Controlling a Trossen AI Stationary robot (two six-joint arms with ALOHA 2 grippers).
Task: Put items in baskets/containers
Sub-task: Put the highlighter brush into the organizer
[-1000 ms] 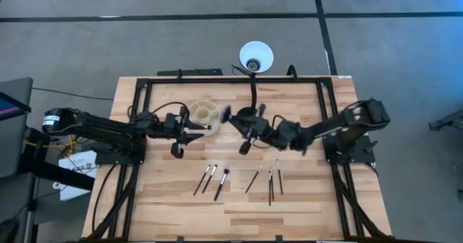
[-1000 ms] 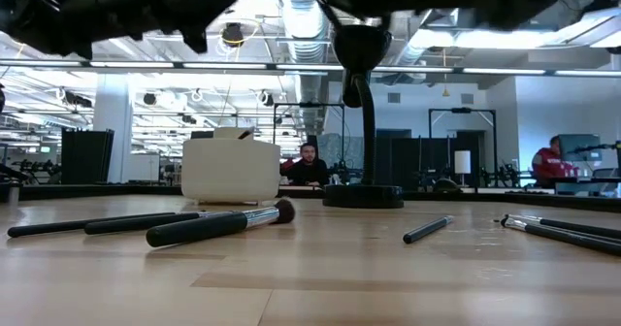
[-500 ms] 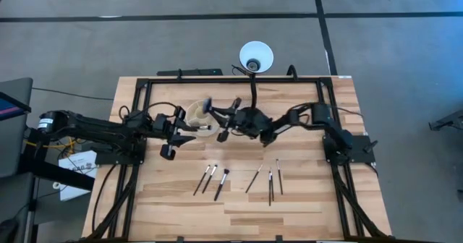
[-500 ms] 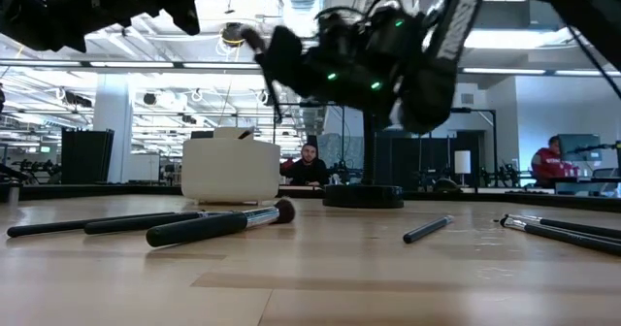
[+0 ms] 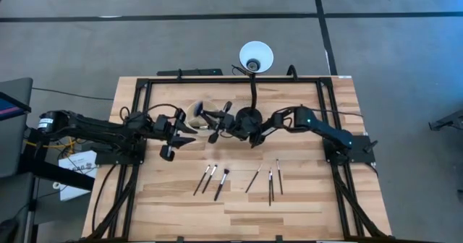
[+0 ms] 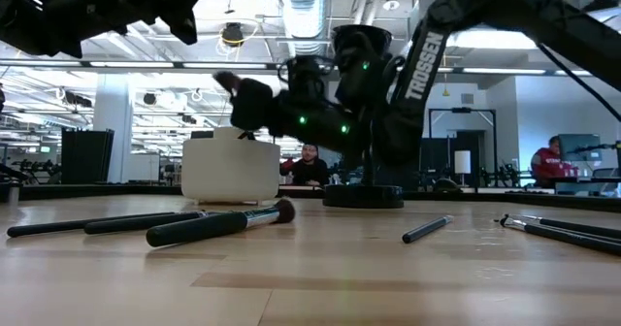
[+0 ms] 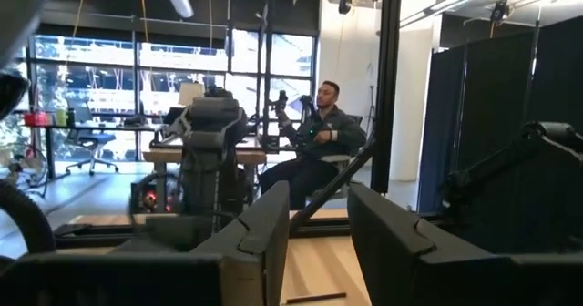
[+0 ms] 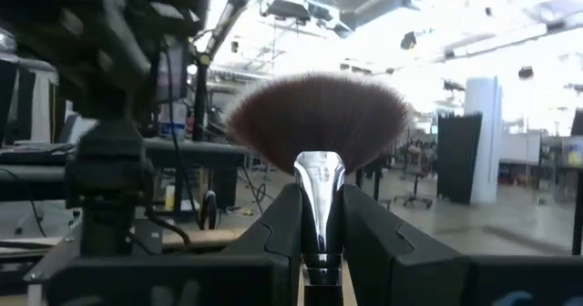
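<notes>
Right wrist view: right tool (image 8: 320,224) is clamped on the fan brush (image 8: 317,128), held above the cup (image 6: 230,168) at the tabletop's (image 5: 304,214) rear. Left tool (image 5: 173,129), fingers slightly parted and empty, hovers beside the cup. Six brushes (image 5: 217,177) lie in front.

Fan brush (image 8: 318,124) brown-bristled, silver ferrule; cup (image 6: 230,169) cream; table (image 5: 304,199) pale striped wood

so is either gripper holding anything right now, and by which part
The right gripper is shut on the fan brush, pinched at its silver ferrule. The left gripper is open and empty.
</notes>
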